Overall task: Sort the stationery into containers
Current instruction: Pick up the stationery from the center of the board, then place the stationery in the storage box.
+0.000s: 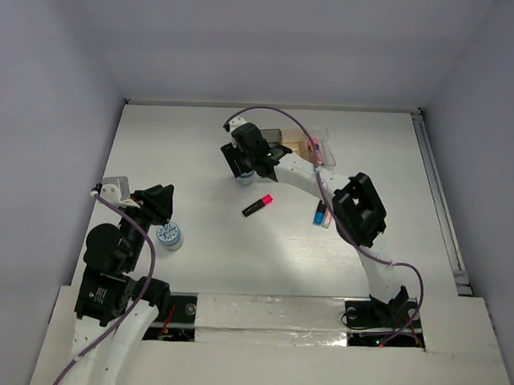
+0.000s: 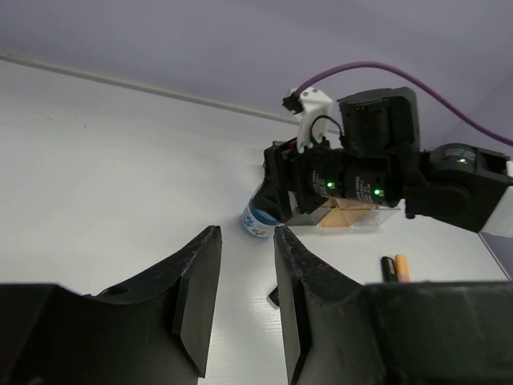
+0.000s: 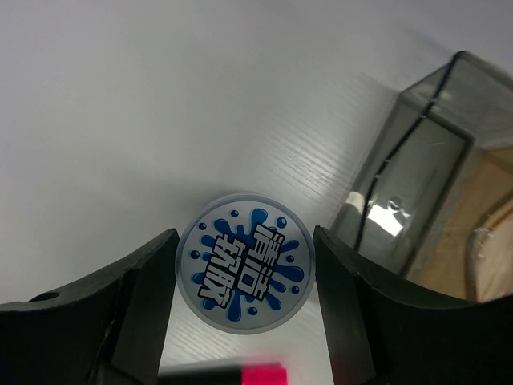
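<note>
My right gripper (image 1: pixel 243 168) is shut on a round blue-and-white disc (image 3: pixel 244 261), one finger against each side, low over the table just left of the dark grey bin (image 3: pixel 417 160). The three joined bins (image 1: pixel 297 143) stand at the far middle. A second disc (image 1: pixel 168 236) lies next to my left gripper (image 1: pixel 162 208), which is open and empty (image 2: pixel 246 234). A pink-black highlighter (image 1: pixel 257 205) lies mid-table. Blue and orange highlighters (image 1: pixel 320 215) lie to its right. The left wrist view shows the held disc (image 2: pixel 260 218) under the right gripper.
The right arm's forearm (image 1: pixel 358 209) stretches over the table's right half, above the blue and orange highlighters. A purple cable (image 1: pixel 277 113) loops over the bins. Something small and pink (image 1: pixel 314 145) shows at the bins. The amber bin (image 3: pixel 489 233) adjoins the grey one.
</note>
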